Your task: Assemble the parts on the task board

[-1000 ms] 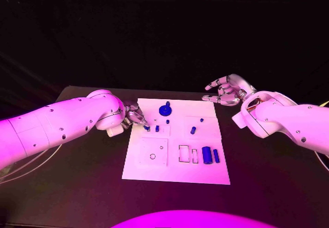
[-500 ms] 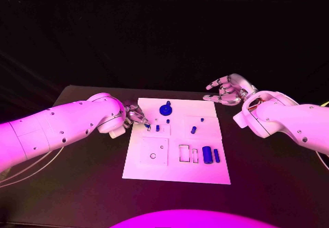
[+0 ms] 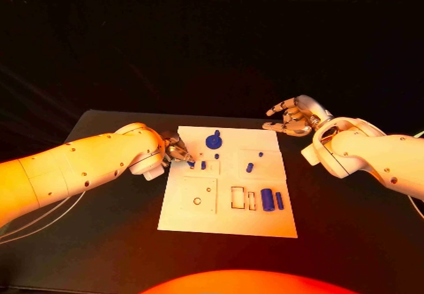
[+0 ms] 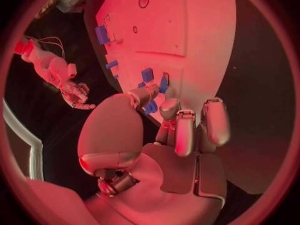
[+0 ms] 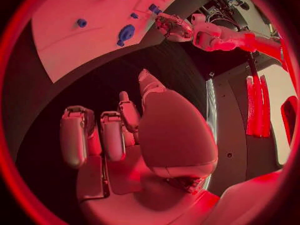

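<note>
The left hand (image 3: 176, 151) is pinching a small blue peg (image 3: 191, 163) at its fingertips — likely light, rigid, slippery; grip mid-shaft. The right hand (image 3: 296, 117) is hovering empty, fingers apart, beside the task board (image 3: 225, 223).

Head camera overhead, 2 wrist fisheyes, task board (image 3: 228, 184) shared

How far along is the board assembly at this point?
Early. One round blue part already stands at the task board's far edge. The left hand pinches a small blue piece at the board's left edge. Two blue cylinders lie loose; the right hand holds nothing.
</note>
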Robot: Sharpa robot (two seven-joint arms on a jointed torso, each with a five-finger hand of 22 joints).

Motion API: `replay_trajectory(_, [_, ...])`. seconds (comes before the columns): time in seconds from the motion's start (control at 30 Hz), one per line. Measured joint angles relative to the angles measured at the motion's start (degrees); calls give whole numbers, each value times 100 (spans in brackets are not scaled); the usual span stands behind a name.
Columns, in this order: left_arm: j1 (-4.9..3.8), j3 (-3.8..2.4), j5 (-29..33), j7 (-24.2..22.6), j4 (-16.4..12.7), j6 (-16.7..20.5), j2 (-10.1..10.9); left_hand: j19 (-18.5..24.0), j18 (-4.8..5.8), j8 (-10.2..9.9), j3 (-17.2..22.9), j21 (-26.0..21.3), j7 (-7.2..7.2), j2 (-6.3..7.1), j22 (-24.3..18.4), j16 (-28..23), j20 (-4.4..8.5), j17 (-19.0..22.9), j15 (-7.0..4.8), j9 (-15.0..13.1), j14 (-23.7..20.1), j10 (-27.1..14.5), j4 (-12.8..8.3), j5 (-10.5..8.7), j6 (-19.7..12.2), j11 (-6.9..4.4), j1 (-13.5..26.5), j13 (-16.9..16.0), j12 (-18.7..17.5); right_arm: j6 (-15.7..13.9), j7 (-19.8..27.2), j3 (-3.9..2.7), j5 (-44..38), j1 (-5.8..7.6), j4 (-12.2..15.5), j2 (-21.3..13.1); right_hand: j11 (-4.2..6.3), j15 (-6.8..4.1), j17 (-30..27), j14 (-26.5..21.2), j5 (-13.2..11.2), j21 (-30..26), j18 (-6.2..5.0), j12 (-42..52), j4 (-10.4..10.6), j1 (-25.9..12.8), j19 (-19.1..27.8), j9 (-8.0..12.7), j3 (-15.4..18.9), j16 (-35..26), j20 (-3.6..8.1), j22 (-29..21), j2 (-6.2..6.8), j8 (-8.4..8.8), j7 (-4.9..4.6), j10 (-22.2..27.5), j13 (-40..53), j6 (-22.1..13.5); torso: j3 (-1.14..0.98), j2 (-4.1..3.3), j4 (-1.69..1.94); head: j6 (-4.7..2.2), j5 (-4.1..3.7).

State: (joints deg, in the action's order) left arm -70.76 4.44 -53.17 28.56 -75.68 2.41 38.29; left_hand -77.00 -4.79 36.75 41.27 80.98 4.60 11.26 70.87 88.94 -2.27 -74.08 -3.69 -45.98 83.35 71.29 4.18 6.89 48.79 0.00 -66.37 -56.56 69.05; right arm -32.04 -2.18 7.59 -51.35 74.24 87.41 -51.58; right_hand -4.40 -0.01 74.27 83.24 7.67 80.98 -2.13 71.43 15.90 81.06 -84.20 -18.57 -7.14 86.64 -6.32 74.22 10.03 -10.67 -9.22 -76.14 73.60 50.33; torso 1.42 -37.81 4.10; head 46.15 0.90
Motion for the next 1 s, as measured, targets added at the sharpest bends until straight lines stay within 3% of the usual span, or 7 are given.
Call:
replay_trajectory(0.27, [3,6,-56,36,3,-168,-8,-13,-1,0,0,0,0,7,0,0,10,0,0,-12,0,0,0,1,0,0,7,-1,0,4,1,0,4,0,-3,2,0,0,0,0,0,0,0,0,0,0,0,0,0,0,0,0,0,-64,0,0,0,0,0,0,-1,12,-1])
replay_trajectory(0.33, [3,6,-83,42,8,-207,-8,-12,0,0,0,0,0,7,0,0,10,0,0,-45,0,0,0,116,0,0,7,-1,0,5,1,0,6,0,-3,2,0,0,0,0,0,0,0,0,0,0,0,0,0,0,0,0,0,-64,0,0,0,0,0,0,-1,13,-3])
replay_trajectory(1.0, [-4,4,-210,66,20,-341,-10,-11,-1,0,0,0,0,-23,1,0,10,0,0,-44,0,1,0,133,0,0,66,-1,0,9,5,0,14,-1,-3,0,0,0,0,0,0,0,0,0,0,0,0,0,0,0,0,0,0,-64,0,0,0,0,3,-2,3,21,-6])
